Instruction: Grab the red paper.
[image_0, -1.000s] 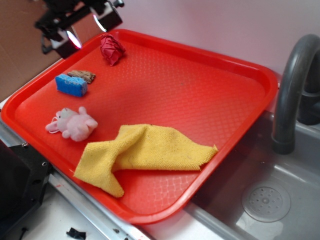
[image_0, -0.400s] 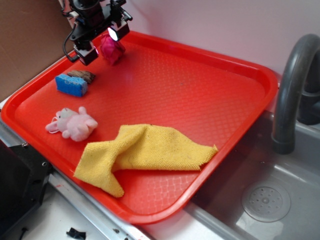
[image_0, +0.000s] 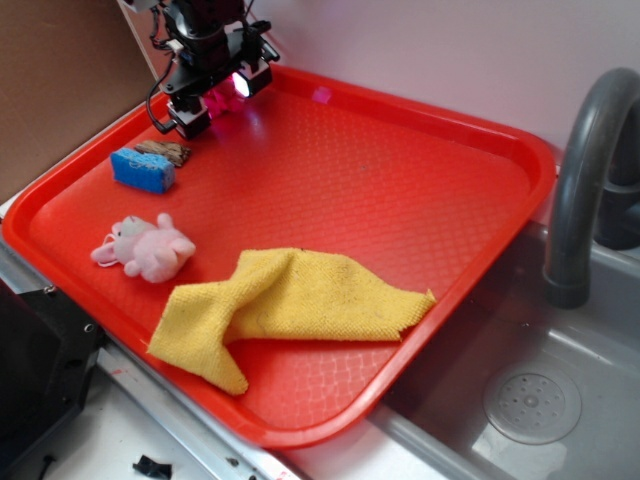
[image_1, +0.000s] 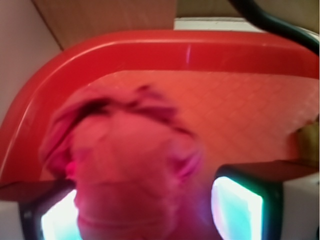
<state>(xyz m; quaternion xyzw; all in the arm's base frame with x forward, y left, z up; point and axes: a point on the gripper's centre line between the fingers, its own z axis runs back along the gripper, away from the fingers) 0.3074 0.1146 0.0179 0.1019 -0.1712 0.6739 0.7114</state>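
Exterior view: gripper (image_0: 222, 98) low over the far left corner of the red tray (image_0: 480, 140), its lit fingers (image_0: 190, 118) standing apart on either side of the red paper (image_0: 218, 100), only a pink-lit sliver of which shows between them. Just beside the fingers on the near side, a blue sponge block (image_0: 142, 169) with a brown scrap (image_0: 165, 151) touching its far edge. Farther toward the camera, well apart from the fingers, a pink plush toy (image_0: 148, 249), then a crumpled yellow cloth (image_0: 290, 305). Off to the far right, beyond the tray rim, a grey faucet (image_0: 585, 170) over a sink (image_0: 530, 400).

Wrist view: red paper (image_1: 125, 165) filling the middle, blurred but plainly wrinkled, sitting between two glowing fingers (image_1: 237, 207) at lower left and lower right. Spread, not clamped: a gap visible between the right one and the wad; contact on the left hard to judge through the blur. Behind the wad, the tray's curved corner rim (image_1: 150, 47) and a strip of textured floor. No sponge, toy or cloth visible here.
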